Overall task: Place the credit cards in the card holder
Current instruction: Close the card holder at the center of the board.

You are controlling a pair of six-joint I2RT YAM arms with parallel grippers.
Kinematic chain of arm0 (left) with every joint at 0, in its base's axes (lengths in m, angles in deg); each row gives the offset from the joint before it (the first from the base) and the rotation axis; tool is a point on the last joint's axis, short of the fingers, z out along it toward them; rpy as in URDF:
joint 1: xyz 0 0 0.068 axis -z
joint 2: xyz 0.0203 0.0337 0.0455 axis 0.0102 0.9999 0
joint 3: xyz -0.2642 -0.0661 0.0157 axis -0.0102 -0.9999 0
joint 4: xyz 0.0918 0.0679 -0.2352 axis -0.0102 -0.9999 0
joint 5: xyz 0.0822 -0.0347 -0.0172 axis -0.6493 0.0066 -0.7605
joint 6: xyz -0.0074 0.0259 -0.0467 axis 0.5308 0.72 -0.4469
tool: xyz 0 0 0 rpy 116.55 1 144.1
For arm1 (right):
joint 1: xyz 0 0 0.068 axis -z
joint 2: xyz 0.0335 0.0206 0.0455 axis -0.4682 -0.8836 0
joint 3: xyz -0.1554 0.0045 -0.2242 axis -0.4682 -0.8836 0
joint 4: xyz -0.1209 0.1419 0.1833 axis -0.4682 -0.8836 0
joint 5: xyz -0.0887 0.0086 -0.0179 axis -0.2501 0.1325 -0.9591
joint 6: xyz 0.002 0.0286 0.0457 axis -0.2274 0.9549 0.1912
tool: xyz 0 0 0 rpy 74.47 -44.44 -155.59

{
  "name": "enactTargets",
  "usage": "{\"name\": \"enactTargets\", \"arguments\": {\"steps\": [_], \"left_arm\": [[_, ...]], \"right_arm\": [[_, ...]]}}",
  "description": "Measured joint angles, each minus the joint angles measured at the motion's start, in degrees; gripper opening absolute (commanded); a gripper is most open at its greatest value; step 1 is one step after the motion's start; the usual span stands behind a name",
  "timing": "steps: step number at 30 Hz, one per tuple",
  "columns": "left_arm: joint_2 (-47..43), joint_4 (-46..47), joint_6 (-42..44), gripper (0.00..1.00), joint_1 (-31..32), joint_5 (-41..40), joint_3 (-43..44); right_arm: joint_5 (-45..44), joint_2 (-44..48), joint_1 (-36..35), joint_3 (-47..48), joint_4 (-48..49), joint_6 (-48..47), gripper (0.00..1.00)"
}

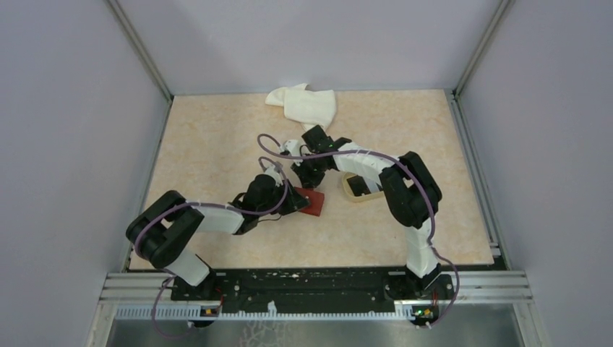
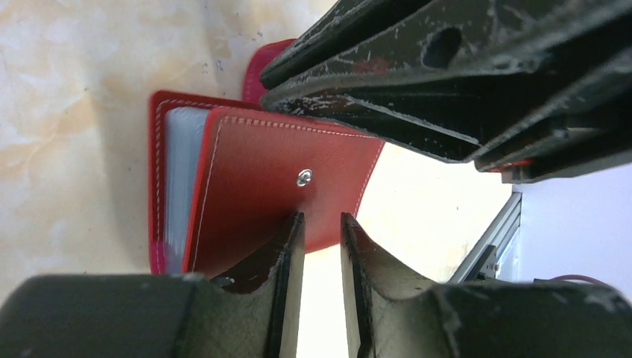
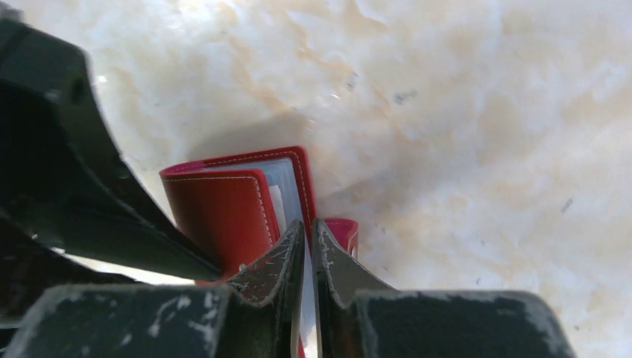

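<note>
Teamwork: my left pincer (image 2: 322, 220), slightly parted, faces the dark-red leather card holder (image 2: 253, 171); right pincer (image 3: 308, 224) is at its edge by the strap.

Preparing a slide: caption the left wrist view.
Left gripper, slightly open, facing the half-open red card holder; right gripper at top.

Robot lab cell, plain walls (image 1: 72, 108), aluminium rails (image 1: 318, 285), beige tabletop (image 1: 217, 144)

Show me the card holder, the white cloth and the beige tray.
card holder (image 2: 253, 171): left wrist view, red front cover.
white cloth (image 1: 307, 105): top view, middle of the cloth.
beige tray (image 1: 360, 198): top view, near rim.
</note>
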Motion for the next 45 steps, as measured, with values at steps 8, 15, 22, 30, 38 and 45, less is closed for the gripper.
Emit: {"name": "enactTargets", "arguments": {"steps": [8,15,22,30,38,45], "left_arm": [[-4.31,-3.06,3.61,0.37,-1.03,-0.07,-0.46],[-4.48,-0.96,5.44,0.34,-5.73,5.35,-0.46],[-1.22,1.11,5.62,0.27,-8.92,10.27,-0.24],[4.76,2.86,5.9,0.16,-9.53,13.27,2.08],[4.15,2.1,6.62,0.12,-9.51,11.08,1.7],[3.54,2.43,8.94,0.09,-9.44,9.99,1.01]], "right_arm": [[5.11,4.28,1.51,0.66,-5.09,-6.08,0.18],[15.47,16.98,6.1,-6.69,-2.78,-8.68,0.13],[15.17,6.8,5.2,-7.45,-1.42,-6.86,0.03],[13.86,3.61,5.51,-7.21,-1.95,-6.08,0.12],[17.9,4.22,5.6,-4.74,-5.88,-15.56,0.67],[19.89,5.73,6.03,-2.73,-3.39,-27.8,0.65]]}}
